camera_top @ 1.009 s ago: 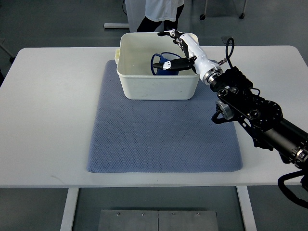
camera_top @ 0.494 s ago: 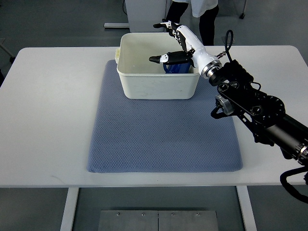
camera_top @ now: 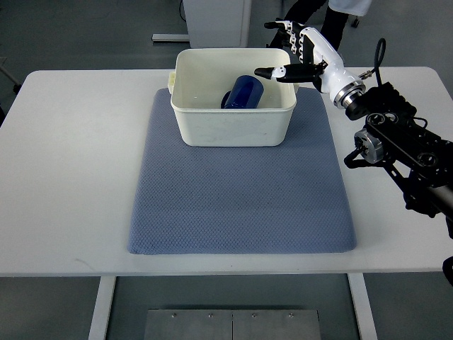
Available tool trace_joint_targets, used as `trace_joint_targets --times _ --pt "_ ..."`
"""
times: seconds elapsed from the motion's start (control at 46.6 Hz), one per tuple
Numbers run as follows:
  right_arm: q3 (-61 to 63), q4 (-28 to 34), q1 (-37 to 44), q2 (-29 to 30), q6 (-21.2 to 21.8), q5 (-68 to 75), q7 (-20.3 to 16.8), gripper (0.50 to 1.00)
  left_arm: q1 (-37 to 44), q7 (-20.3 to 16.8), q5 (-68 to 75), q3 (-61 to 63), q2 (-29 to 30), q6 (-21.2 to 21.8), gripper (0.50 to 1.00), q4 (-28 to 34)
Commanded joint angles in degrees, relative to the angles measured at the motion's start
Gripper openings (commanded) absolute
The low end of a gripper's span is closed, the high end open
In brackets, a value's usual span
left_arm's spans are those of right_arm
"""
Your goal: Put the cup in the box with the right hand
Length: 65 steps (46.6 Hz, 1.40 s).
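A dark blue cup [camera_top: 242, 92] lies on its side inside the white box [camera_top: 233, 127], which stands at the far end of the blue-grey mat [camera_top: 241, 191]. My right hand [camera_top: 287, 49] hovers over the box's far right corner, above and to the right of the cup. Its mostly black fingers [camera_top: 283, 27] are spread and hold nothing. The black right arm [camera_top: 403, 152] comes in from the right edge. The left arm does not show.
The mat lies on a white table [camera_top: 71, 156]. A person's dark legs [camera_top: 311, 10] and a white coat hem stand behind the table's far edge, close to my right hand.
The right hand has let go of the cup and risen up and to the right, out of the box. The cup now lies alone in the box. The person behind has moved right.
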Motion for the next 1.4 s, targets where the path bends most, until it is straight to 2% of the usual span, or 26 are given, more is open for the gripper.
trace_joint_targets --times 0.0,0.322,0.773,1.052,1.374 --pt "2.46 -0.10 -1.34 -0.45 0.99 -0.01 -0.52 0.993 -0.01 0.01 0.00 -0.03 0.00 -0.01 1.000 0.00" --pt "11.78 -0.45 -6.79 -1.24 5.21 -0.09 -2.89 0.993 -0.01 0.01 0.00 -0.03 0.00 -0.01 1.000 0.00" --pt "21.79 -3.18 -13.47 -0.28 8.20 -0.09 -3.07 0.995 -0.01 0.01 0.00 -0.03 0.00 -0.01 1.000 0.00" --pt "28.57 -3.18 -17.08 5.70 7.49 0.08 -2.80 1.000 -0.01 0.01 0.00 -0.03 0.00 -0.01 1.000 0.00" --pt "30.06 -3.44 -17.69 5.97 7.41 1.84 -2.72 1.000 -0.01 0.01 0.00 -0.03 0.00 -0.01 1.000 0.00"
